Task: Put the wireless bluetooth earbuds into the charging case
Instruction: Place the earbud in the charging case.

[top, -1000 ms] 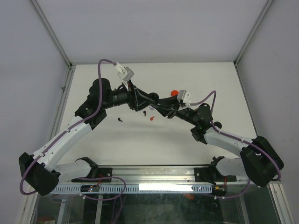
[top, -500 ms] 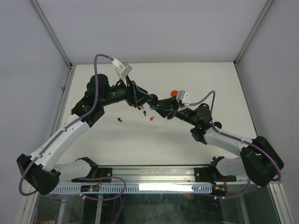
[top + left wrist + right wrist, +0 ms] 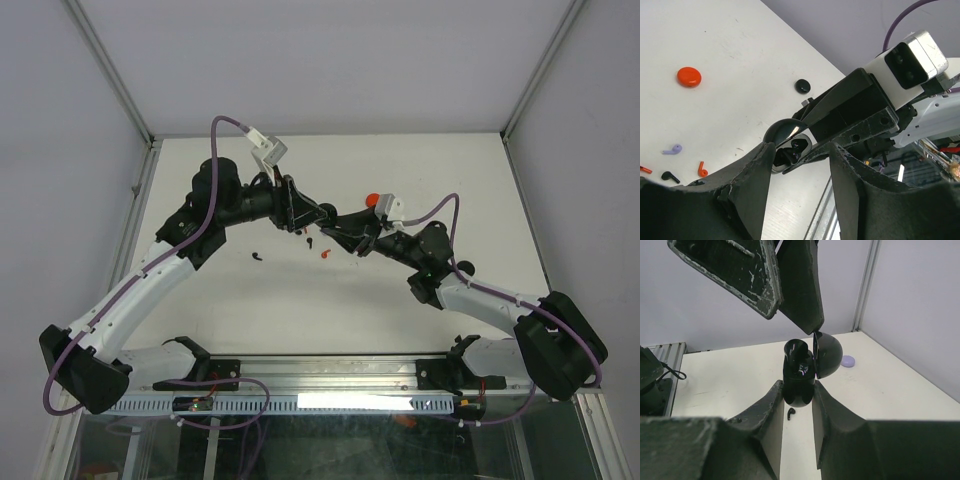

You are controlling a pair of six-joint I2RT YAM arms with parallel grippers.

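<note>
My right gripper (image 3: 798, 390) is shut on a black round charging case (image 3: 799, 372), held upright above the table with its lid (image 3: 827, 354) open. A black earbud (image 3: 796, 354) sits in the case. In the left wrist view the case (image 3: 786, 146) shows just past my left gripper (image 3: 802, 152), which is open and empty. In the top view the left gripper (image 3: 303, 213) and right gripper (image 3: 338, 226) meet at mid table. Loose on the table lie a black earbud (image 3: 790, 412), a lavender earbud (image 3: 672, 149) and a red earbud (image 3: 702, 170).
A red round case (image 3: 689, 76) and a black round case (image 3: 802, 86) lie on the white table beyond the grippers. A lavender case (image 3: 848, 360) lies behind the held case. Another black earbud (image 3: 258, 257) lies left of centre. Walls enclose the table.
The left arm's wrist has lifted and turned slightly, staying close to the case. The right gripper has kept hold of the open case and stayed in place.
</note>
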